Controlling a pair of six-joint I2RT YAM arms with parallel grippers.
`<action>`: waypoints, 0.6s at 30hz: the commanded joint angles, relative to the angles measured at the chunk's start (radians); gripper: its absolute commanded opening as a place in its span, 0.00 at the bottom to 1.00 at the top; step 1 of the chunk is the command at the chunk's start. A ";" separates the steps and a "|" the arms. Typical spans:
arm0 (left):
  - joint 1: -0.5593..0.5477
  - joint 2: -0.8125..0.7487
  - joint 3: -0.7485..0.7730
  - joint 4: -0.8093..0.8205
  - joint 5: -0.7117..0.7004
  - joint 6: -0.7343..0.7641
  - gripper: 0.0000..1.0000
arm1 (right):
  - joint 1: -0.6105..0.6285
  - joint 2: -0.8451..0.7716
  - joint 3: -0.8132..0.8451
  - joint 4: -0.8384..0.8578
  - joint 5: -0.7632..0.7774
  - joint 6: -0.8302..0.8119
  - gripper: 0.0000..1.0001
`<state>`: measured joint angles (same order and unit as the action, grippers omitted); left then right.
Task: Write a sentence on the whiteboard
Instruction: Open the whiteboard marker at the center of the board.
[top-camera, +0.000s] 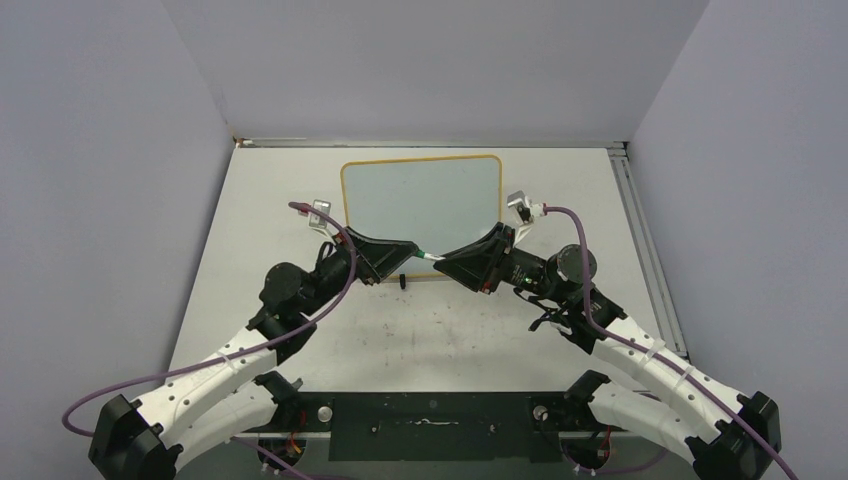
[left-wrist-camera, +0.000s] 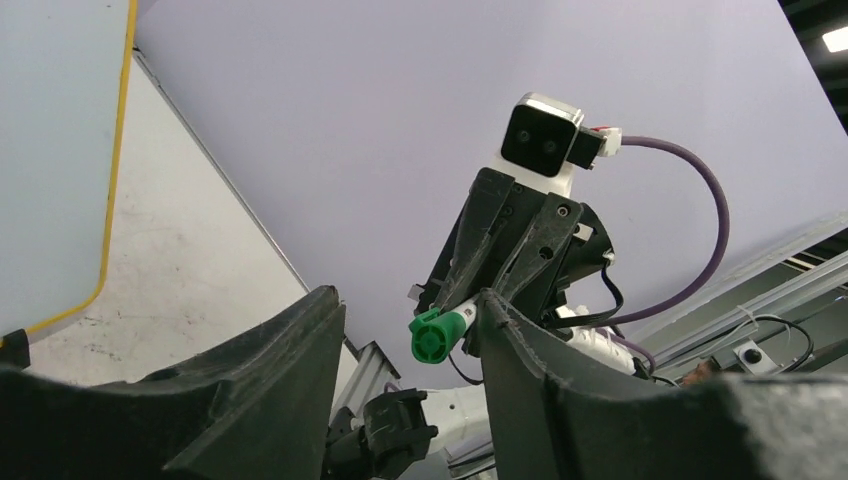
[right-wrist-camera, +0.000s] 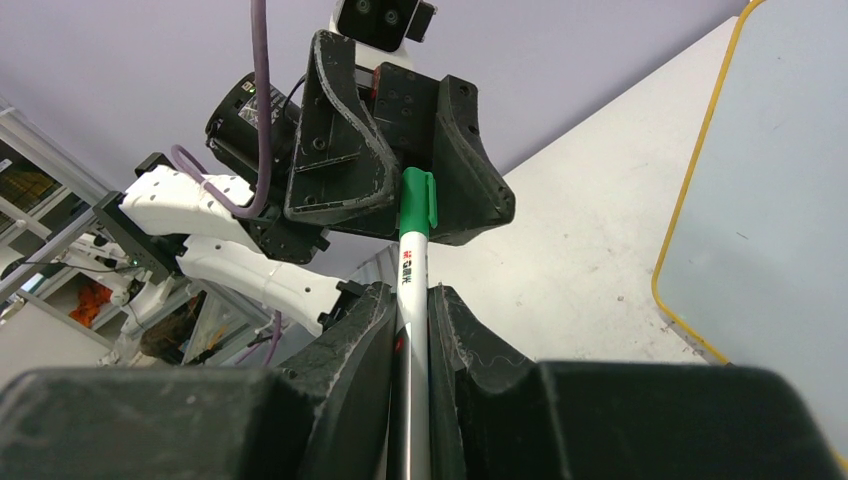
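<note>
Tabletop (top-camera: 270, 200): one whiteboard (top-camera: 420, 190), one marker (top-camera: 427, 256), left claw (top-camera: 408, 255), right claw (top-camera: 445, 262).

top: overhead, far | wrists: close, face-to-face | shared: whiteboard (top-camera: 420, 195), marker (right-wrist-camera: 412, 270)

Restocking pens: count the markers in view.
1: white-barrelled marker with green cap, clamped in the right tool, its cap between the left tool's fingers. Others may hide behind arms.

The whiteboard (top-camera: 420, 190) lies flat on the worktop (top-camera: 270, 190), centred toward the far edge. Just before its near edge, the left pincer (top-camera: 403, 253) and right pincer (top-camera: 446, 262) face each other. The marker (top-camera: 427, 256) spans between them.
</note>
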<state>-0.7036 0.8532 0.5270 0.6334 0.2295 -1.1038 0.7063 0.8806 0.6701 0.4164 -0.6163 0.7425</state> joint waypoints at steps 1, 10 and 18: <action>0.004 0.006 0.010 0.106 0.014 -0.044 0.46 | 0.007 -0.003 -0.001 0.068 0.000 -0.018 0.05; 0.004 0.008 0.002 0.125 -0.013 -0.071 0.00 | 0.010 -0.010 -0.011 0.049 0.034 -0.031 0.05; 0.017 -0.074 -0.038 0.106 -0.110 -0.082 0.00 | 0.011 -0.062 -0.050 0.078 0.102 -0.013 0.05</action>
<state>-0.7074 0.8383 0.4881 0.6987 0.2245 -1.2022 0.7269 0.8616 0.6331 0.4221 -0.5819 0.7311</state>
